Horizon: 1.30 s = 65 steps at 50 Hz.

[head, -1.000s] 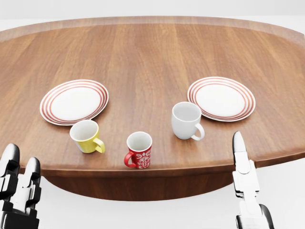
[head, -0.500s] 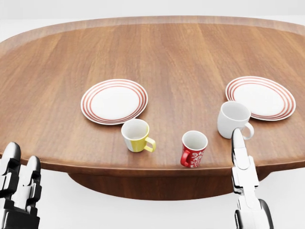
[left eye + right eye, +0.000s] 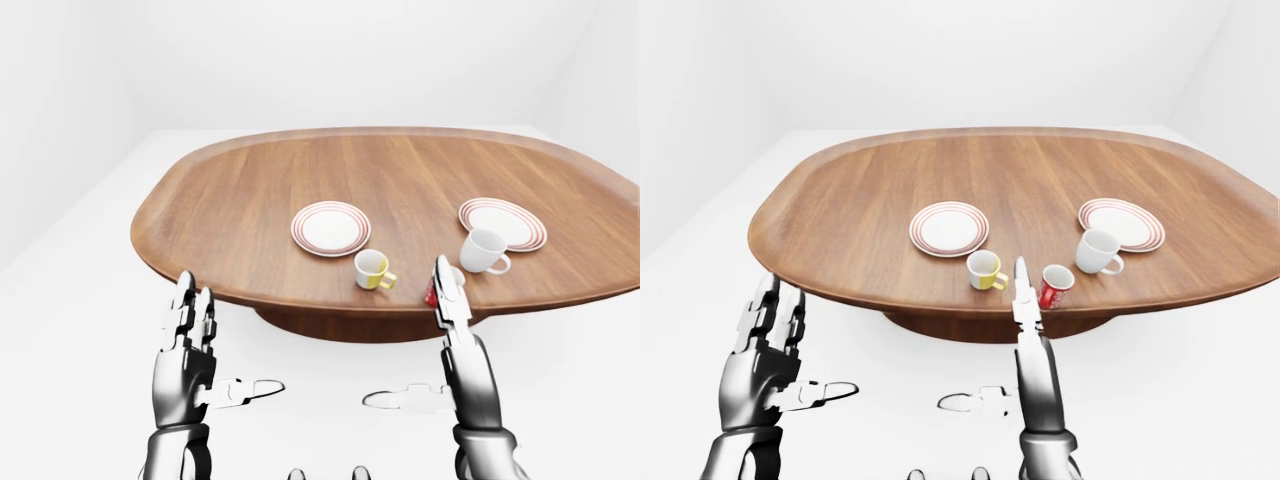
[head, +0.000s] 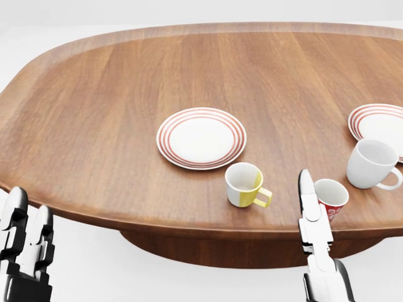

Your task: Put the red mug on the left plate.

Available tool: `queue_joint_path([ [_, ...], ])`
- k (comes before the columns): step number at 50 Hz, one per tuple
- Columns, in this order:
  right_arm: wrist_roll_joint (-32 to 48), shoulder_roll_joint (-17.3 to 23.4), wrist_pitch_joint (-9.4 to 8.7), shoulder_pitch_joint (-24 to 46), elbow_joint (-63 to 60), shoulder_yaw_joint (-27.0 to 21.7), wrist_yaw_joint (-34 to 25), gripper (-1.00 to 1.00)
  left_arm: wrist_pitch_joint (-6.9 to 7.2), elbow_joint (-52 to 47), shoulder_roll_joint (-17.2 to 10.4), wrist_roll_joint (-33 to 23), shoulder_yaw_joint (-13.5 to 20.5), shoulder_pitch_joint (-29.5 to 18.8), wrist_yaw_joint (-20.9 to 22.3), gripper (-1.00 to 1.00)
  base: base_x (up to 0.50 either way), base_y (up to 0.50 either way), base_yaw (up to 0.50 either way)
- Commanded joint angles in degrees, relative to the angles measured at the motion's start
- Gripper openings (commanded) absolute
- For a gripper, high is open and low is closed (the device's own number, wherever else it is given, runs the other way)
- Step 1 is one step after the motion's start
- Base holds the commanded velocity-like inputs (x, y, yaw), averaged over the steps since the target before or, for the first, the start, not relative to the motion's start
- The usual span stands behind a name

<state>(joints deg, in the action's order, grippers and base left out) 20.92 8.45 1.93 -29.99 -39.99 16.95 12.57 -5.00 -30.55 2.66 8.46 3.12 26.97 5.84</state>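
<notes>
The red mug point(image 3: 1054, 286) stood upright near the near edge of the wooden table point(image 4: 113, 113), just right of the yellow mug point(image 4: 245, 185) and left of the white mug point(image 4: 371, 165). In the head view the fingers of the right hand partly covered it. The left plate point(image 4: 201, 138) lay farther in on the table, a little to the left of the yellow mug, with nothing on it; the right plate point(image 3: 502, 222) lay beyond the white mug. The right hand point(image 3: 1025, 305) was raised with its fingers stretched out straight and together, pointing up, and it held nothing; it stood on the near side of the table edge, close beside the red mug in the picture, but I could not tell whether it touched it. The left hand point(image 3: 188, 335) was also open and empty, low and well apart from the table on the left. In my judgement the task was only at the approach step: the mug was not yet grasped. The next move seemed to call for bringing the right hand over the edge, closing the fingers round the mug body, and then carrying it left past the yellow mug without knocking it.
</notes>
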Motion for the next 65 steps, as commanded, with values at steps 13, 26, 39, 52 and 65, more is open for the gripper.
queue_joint_path([
  [13,1.7,0.4,-3.58,1.7,-0.2,1.3,-1.0,1.00,0.00,0.5,-0.1,-0.2,-0.2,-0.3,0.1,1.00,0.16,0.00,0.00],
  [26,0.8,-0.1,-3.04,2.0,0.4,0.6,-1.2,1.00,0.00,0.7,-0.2,-0.4,-0.3,-0.6,-0.1,1.00,0.50,0.02,0.00],
  [39,2.6,-0.3,-6.01,2.8,0.2,1.2,-0.9,1.00,0.00,1.3,-0.4,-1.0,-0.6,-1.0,-0.2,1.00,0.50,0.24,0.00],
  [52,-0.1,0.3,-1.47,2.0,0.6,0.6,-1.5,1.00,0.00,1.3,-0.5,-1.7,-0.7,-1.1,-0.5,1.00,0.50,0.25,0.00],
  [65,-0.5,0.0,0.10,1.8,1.1,0.2,-2.7,1.00,0.00,1.4,-0.6,-1.7,-0.8,-1.2,-0.6,1.00,0.50,-0.16,0.00],
])
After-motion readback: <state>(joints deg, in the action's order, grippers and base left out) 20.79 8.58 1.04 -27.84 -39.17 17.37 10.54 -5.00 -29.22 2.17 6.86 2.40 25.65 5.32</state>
